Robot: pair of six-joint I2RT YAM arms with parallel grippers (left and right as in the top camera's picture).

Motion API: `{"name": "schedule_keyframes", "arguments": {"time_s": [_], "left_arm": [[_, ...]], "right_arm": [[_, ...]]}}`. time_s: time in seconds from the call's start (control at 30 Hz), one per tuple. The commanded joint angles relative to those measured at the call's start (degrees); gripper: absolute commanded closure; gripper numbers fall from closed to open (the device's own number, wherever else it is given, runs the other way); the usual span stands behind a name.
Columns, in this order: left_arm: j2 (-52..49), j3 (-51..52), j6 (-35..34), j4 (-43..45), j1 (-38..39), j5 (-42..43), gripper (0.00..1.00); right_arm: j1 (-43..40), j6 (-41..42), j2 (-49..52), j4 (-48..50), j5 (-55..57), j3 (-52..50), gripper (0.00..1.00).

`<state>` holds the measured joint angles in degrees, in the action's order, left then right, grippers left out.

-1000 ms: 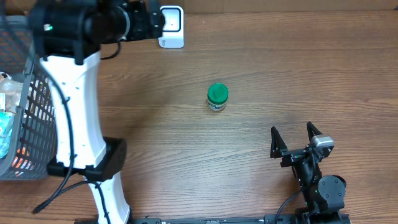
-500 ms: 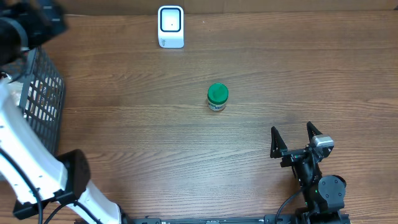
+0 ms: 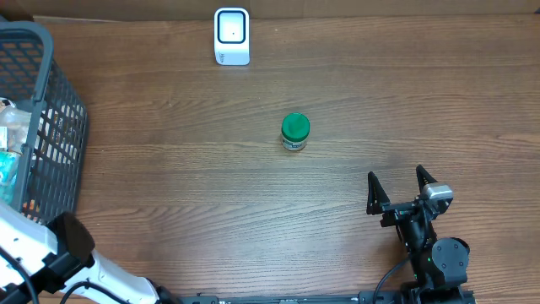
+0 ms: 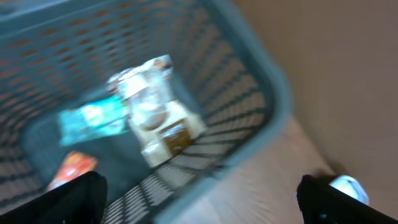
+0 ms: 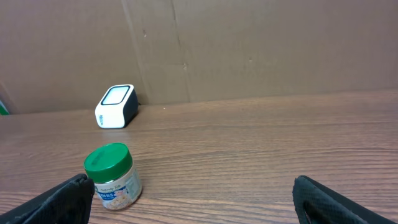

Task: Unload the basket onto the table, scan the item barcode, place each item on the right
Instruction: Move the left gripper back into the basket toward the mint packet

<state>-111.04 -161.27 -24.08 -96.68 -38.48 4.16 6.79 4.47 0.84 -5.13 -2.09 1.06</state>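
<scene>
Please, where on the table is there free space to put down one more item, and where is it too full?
The wooden table is bare between the grey mesh basket and the small green-lidded jar, and right of the jar, from the white box-shaped scanner down to the open right gripper. Only the basket is crowded, with packets.

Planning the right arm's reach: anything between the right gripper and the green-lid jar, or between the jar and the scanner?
Nothing visible. Bare table lies between the right gripper and the green-lidded jar, and between the jar and the white scanner. The basket sits at the table's left edge, off both paths.
</scene>
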Motion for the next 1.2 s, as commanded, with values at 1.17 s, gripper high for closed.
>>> {"name": "schedule_keyframes", "arguments": {"time_s": [1.17], "left_arm": [[-1.2,67.5,39.5,51.3,-5.7,-15.1,0.04]], "right_arm": [[-0.2,0.2,-0.7,0.4,0.5,-0.6,0.00]]}}
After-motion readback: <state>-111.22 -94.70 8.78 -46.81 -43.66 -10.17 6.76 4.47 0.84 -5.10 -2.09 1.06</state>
